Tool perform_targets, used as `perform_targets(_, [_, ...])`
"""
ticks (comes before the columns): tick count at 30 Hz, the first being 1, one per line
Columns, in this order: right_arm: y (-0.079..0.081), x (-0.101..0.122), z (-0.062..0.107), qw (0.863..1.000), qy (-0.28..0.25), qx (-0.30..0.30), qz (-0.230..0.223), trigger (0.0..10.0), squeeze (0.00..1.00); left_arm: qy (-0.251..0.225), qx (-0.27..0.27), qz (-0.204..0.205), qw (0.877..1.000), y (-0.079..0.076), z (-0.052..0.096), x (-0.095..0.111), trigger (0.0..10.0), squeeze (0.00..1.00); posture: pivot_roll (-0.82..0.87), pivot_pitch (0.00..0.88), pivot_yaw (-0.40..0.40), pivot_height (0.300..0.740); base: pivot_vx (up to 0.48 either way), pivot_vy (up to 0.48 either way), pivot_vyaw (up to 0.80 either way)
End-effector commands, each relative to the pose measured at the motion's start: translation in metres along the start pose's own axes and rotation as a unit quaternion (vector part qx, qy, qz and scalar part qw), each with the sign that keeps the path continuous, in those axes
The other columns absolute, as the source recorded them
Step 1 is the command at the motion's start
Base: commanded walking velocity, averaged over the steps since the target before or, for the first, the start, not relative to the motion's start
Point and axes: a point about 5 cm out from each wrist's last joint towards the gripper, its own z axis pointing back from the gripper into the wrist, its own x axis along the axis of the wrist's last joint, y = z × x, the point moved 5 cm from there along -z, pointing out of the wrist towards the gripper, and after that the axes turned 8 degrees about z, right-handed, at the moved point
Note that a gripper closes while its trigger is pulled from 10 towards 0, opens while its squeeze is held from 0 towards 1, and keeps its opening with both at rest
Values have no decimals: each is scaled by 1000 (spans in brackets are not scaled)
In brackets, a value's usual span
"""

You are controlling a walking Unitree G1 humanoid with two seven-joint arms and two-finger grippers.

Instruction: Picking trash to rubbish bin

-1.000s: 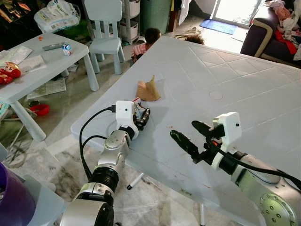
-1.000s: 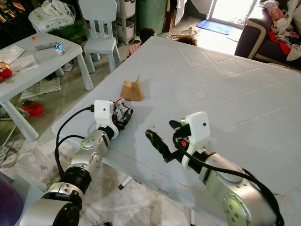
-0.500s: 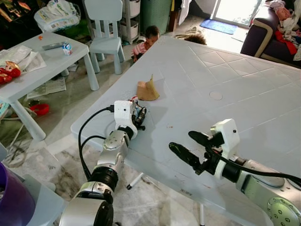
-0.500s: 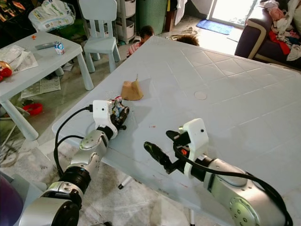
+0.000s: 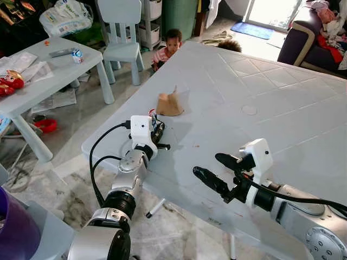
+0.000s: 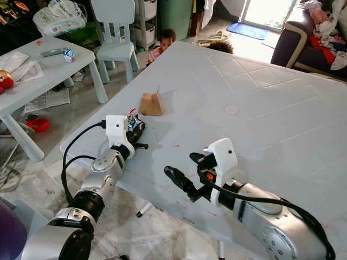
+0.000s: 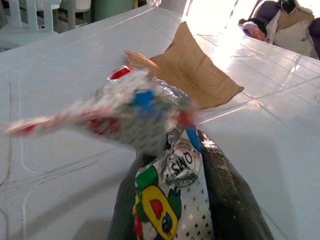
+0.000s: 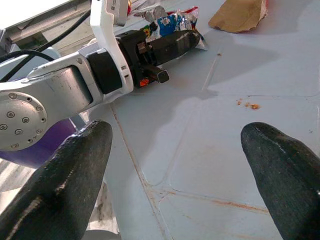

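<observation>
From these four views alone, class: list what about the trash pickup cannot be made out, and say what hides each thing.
- Snack wrapper in left gripper: upper end motion-blurred in left wrist view; print mostly unreadable.
- Brown paper scrap: its far side is hidden by its own fold.
- Crumbs: too small to identify.
- Right gripper: open over the white table, holding nothing.

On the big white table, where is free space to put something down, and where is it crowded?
The white table is bare across its middle and far side, from the round mark outward. The near left corner is crowded: the left gripper holds a foil wrapper beside the brown cardboard scrap. The right gripper hovers open at the near edge.
</observation>
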Motion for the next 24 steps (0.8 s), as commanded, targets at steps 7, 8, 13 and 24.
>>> perform_targets(7, [0, 3, -4, 1000, -6, 4, 11, 10000, 0, -55, -4, -11, 998, -3, 5, 18, 0, 0, -146, 87, -79, 740, 0, 0, 0])
perform_targets(8, [0, 3, -4, 1000, -6, 4, 11, 10000, 0, -55, -4, -11, 998, -3, 5, 18, 0, 0, -146, 87, -79, 740, 0, 0, 0])
perform_targets(13, [-5, 3, -9, 1000, -15, -8, 11, 10000, 0, -68, -6, -17, 998, -1, 15, 19, 0, 0, -109, 88, -70, 740, 0, 0, 0])
perform_targets(24, [-45, 34, -36, 988, -99, -113, 32, 10000, 0, -86, 21, -52, 995, 19, 46, 29, 0, 0, -8, 96, -24, 740, 0, 0, 0])
